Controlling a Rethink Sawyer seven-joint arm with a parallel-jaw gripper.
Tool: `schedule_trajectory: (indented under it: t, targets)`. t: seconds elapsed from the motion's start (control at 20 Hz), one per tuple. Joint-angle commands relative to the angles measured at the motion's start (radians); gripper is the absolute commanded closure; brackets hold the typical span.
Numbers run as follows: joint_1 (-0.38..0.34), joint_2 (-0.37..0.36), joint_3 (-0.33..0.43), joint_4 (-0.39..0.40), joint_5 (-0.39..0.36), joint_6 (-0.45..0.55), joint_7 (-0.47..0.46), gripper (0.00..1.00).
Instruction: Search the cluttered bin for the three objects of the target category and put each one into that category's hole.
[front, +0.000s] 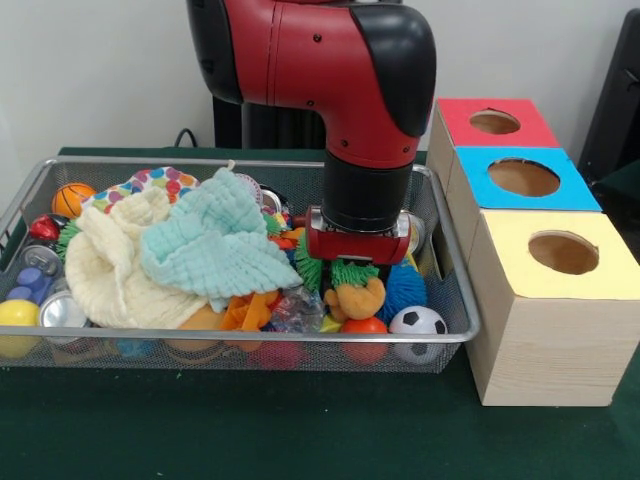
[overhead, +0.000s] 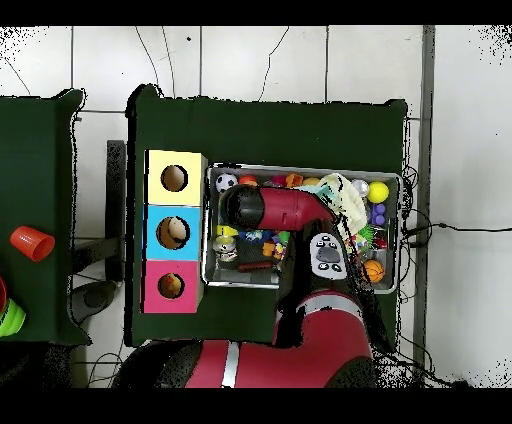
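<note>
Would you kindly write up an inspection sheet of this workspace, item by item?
Surface: dark green table.
Job's things: wire bin full of toys; red-topped box's hole farthest from the front camera, something orange inside it in the overhead view; an orange-brown toy figure directly under the gripper.
Clutter: cream cloth and mint cloth heaped over the toys, soccer ball, basketball, blue spiky ball, blue-topped box, yellow-topped box.
Grippers: gripper lowered into the bin; state unclear.
Cables: black cable behind the bin.
Surroundings: tiled floor, orange cup on a side table.
</note>
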Motion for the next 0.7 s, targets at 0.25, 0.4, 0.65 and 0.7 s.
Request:
schedule_trajectory:
  t: [0.25, 0.4, 0.65, 0.7]
  targets:
    - [-0.056, -0.017, 0.113, 0.071, -0.056, -0.062, 0.011, 0.00]
    - [-0.060, -0.135, 0.133, 0.148, -0.022, 0.007, 0.016, 0.00]
    - [-0.006, -0.362, 0.086, 0.158, 0.049, 0.287, 0.042, 0.00]
    - [-0.003, -0.374, 0.082, 0.150, 0.056, 0.325, 0.047, 0.00]
